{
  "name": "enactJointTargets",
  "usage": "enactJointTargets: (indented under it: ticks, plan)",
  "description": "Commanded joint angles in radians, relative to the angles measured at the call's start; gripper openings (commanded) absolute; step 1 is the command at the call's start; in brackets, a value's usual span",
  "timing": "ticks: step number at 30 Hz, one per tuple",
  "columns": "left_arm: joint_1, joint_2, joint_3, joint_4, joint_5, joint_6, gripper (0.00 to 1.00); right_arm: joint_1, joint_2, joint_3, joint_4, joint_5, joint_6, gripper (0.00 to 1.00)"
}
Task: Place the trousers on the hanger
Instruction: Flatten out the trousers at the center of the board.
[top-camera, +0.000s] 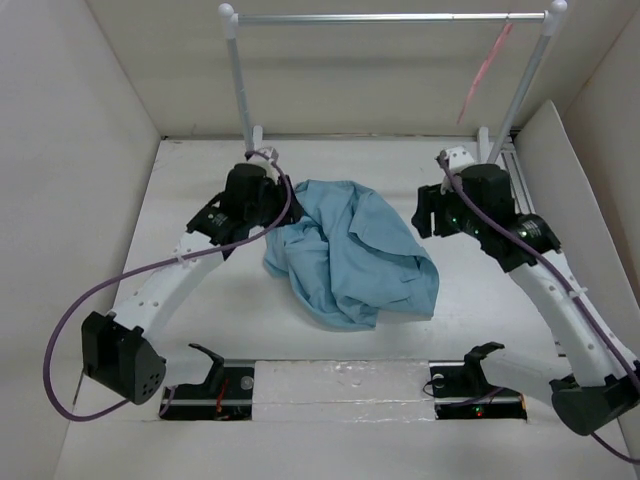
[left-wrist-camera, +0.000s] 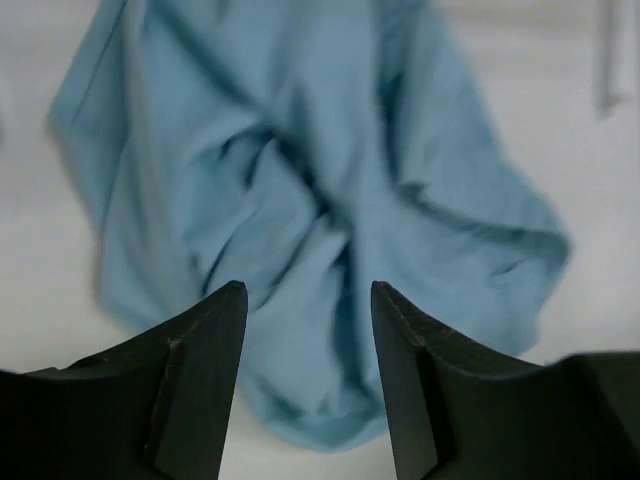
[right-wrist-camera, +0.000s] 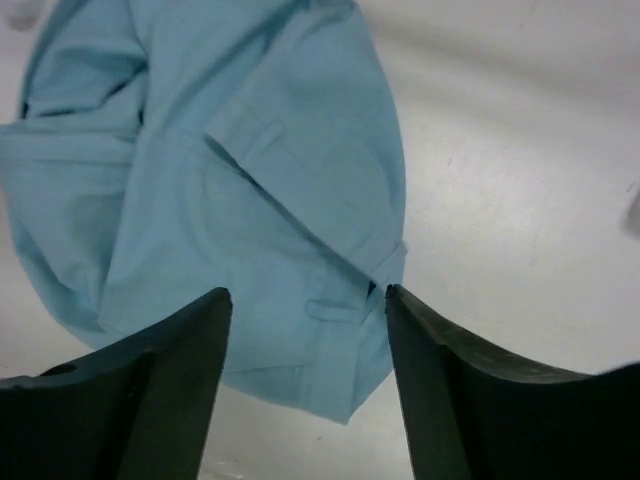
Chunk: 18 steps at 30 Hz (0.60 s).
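The light-blue trousers (top-camera: 350, 252) lie crumpled in a heap in the middle of the white table. They also fill the left wrist view (left-wrist-camera: 310, 190) and the right wrist view (right-wrist-camera: 230, 190), where a belt loop and waistband edge show. The pink hanger (top-camera: 484, 70) hangs edge-on from the right end of the rail. My left gripper (top-camera: 272, 200) is open and empty at the heap's left edge; its open jaws frame the cloth (left-wrist-camera: 308, 300). My right gripper (top-camera: 425, 215) is open and empty just right of the heap, jaws apart above the waistband (right-wrist-camera: 308, 300).
The silver-white garment rail (top-camera: 390, 17) spans the back on two upright posts (top-camera: 240, 85). White walls (top-camera: 70, 150) enclose the table on the left, right and back. Two black fixtures (top-camera: 215, 380) sit on a strip at the near edge.
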Motion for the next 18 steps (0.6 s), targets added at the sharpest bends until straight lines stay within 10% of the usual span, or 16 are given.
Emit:
enactJointTargets:
  ticks: [1,6,18]
  plan:
    - [0.064,-0.066,-0.2,0.033,-0.051,-0.134,0.51,-0.012,0.007,-0.155,0.069,-0.042,-0.021,0.71]
    - [0.168,-0.131,-0.444,0.177,-0.012,-0.258,0.68,0.021,0.065,-0.31,0.326,-0.177,-0.085,0.84]
    - [0.202,0.055,-0.516,0.458,0.136,-0.303,0.85,0.157,0.614,-0.02,0.5,0.021,-0.137,0.88]
